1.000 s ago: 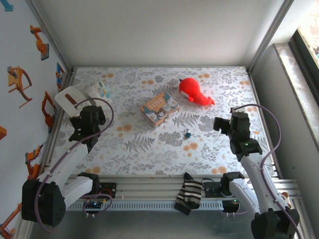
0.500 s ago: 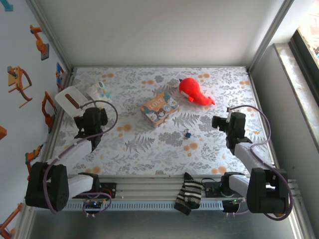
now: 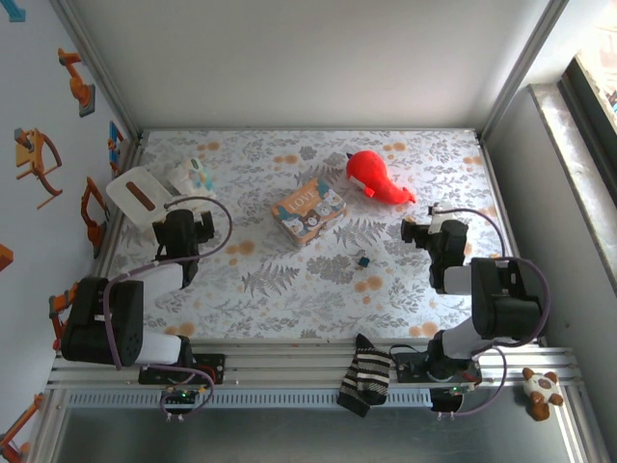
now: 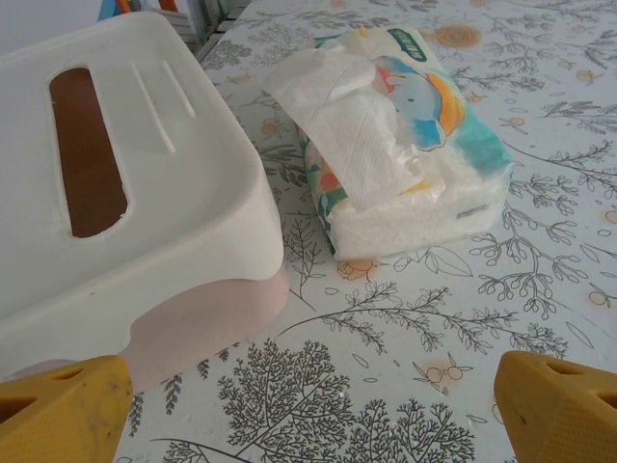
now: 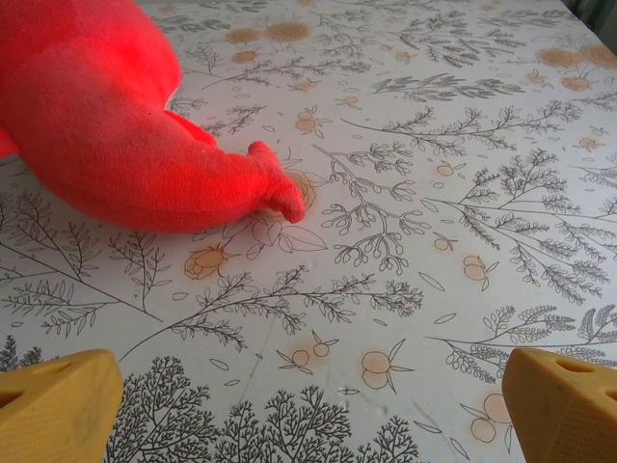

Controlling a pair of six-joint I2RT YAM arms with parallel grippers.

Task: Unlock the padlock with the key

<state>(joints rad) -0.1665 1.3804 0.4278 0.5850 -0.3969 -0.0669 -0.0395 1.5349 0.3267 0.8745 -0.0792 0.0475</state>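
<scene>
Starting at the left side of the floral-patterned counter (image 3: pixel 289 289), a cream tissue-box cover (image 3: pixel 140 196) with a brown oval slot lies close to the wall. The left hand (image 3: pixel 181 228) sits low just on its near side. In the left wrist view its yellow fingertips (image 4: pixel 60 407) stand at the two bottom corners, spread wide with only bare counter between them. Just right of the cover lies a soft pack of tissues (image 4: pixel 405 145), one white sheet pulled up out of its top.

Mid-counter, a tan and dark-blue "LOVE" tin (image 3: pixel 308 210) rests turned at an angle. The padlock (image 3: pixel 363 259), a tiny dark thing with a blue part, lies on the open counter to the right of the tin and nearer the arms. It is apart from the tin, between the two hands and closer to the right one, and neither hand touches it. A black-and-white striped sock (image 3: pixel 366 376) hangs over the near rail.

A red plush toy (image 3: pixel 378 178) lies on the far side, right of the tin. The right hand (image 3: pixel 424 233) is low beside the padlock's right. In its wrist view the yellow fingertips (image 5: pixel 564 400) are wide apart and hold nothing. A small plush bear (image 3: pixel 542 391) sits at the far right, off the counter.
</scene>
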